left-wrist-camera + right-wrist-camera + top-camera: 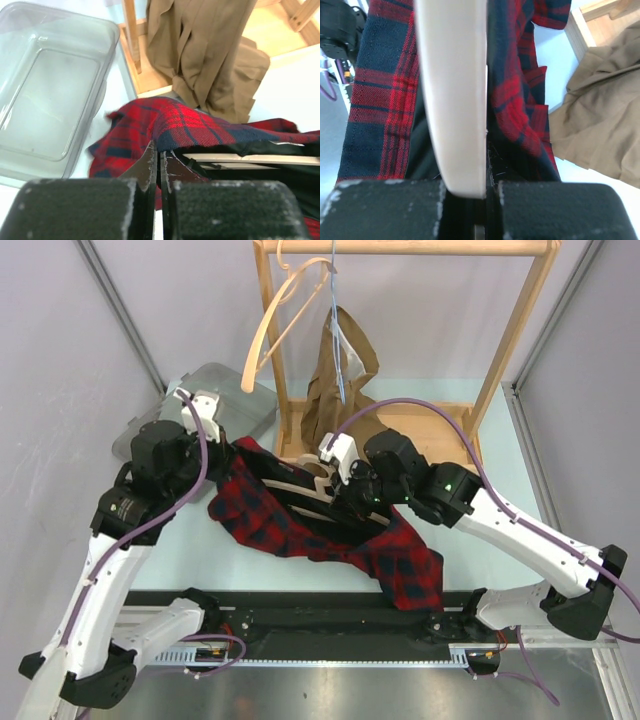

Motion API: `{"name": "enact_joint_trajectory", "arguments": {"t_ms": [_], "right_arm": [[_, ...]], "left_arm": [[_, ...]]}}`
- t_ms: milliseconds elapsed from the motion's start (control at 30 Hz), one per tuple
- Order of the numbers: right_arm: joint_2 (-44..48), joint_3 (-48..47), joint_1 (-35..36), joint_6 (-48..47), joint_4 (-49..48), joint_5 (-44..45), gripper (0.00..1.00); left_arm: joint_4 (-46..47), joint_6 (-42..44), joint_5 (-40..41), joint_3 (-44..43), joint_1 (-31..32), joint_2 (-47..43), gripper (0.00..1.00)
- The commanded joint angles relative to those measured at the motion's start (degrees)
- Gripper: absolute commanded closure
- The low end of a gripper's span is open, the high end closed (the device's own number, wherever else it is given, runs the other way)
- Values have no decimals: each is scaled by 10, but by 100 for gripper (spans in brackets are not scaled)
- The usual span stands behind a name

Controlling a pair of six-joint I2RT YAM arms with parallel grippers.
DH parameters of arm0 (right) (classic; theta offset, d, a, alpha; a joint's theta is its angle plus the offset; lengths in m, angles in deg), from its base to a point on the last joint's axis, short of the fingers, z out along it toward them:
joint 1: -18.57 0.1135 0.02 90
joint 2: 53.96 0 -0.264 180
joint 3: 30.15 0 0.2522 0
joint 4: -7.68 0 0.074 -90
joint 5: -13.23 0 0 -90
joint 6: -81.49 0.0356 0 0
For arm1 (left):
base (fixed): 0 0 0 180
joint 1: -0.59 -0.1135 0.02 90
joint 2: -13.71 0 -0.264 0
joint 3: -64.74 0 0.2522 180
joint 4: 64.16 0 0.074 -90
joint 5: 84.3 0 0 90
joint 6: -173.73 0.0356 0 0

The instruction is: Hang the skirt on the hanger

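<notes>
The table [270, 575] carries everything, and at its far edge stands the wooden rack [510, 330], its top bar partly cut off by the frame. Across the middle of the table lies the red plaid skirt [260, 510], bunched between my 2 arms, with 1 corner trailing toward the near right edge. Much of its middle is hidden under my right arm. A brown garment [335, 380] hangs from the rack and slumps onto its base, just beyond the skirt. At the far left sits a clear plastic bin [215, 390], part of it hidden by my left arm. An empty hanger [275, 320] dangles tilted from the rack's bar. The hanger [295, 480] for the skirt lies inside the plaid cloth, with only its pale wooden bars peeking out; its hook I cannot make out. My right gripper [470, 187] is clamped on that hanger's pale wood, with plaid folds on both sides of it. My left gripper [159, 160] has its jaws drawn together to a thin slit, the tips against the skirt's left edge. Whether any cloth is caught between them I cannot tell.
</notes>
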Motion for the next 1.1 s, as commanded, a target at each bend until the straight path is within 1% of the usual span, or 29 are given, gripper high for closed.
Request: {"name": "enact_joint_trajectory", "arguments": {"t_ms": [0, 167, 233, 367, 467, 533, 567, 633, 767, 833, 1067], "right_arm": [[23, -7, 4, -6, 0, 20, 100], [35, -7, 4, -14, 13, 25, 100], [43, -7, 3, -16, 12, 22, 100], [64, -6, -6, -17, -15, -33, 100], [71, -6, -8, -12, -32, -39, 100], [70, -6, -10, -8, -41, -40, 100], [68, -6, -10, -6, -48, -28, 100], [62, -6, -10, -4, -51, -20, 100], [52, -7, -10, 3, -60, 4, 100], [50, -7, -11, 6, -69, 17, 100], [55, -7, -19, 9, -82, 50, 100]], "left_arm": [[8, 12, 52, -9, 1, 10, 100], [10, 0, 101, -4, 1, 8, 100], [15, 5, 96, -4, 1, 6, 100], [23, -3, 92, -6, 1, 11, 100], [30, -7, 80, -8, 1, 14, 100], [37, -5, 61, -8, 1, 12, 100], [43, -4, 34, -4, 1, 10, 100], [59, -1, 7, 3, 1, 0, 100], [73, 14, -94, 32, 1, -24, 100], [88, 20, -122, 53, 1, -47, 100], [88, 23, -138, 99, 1, -109, 100]]}}
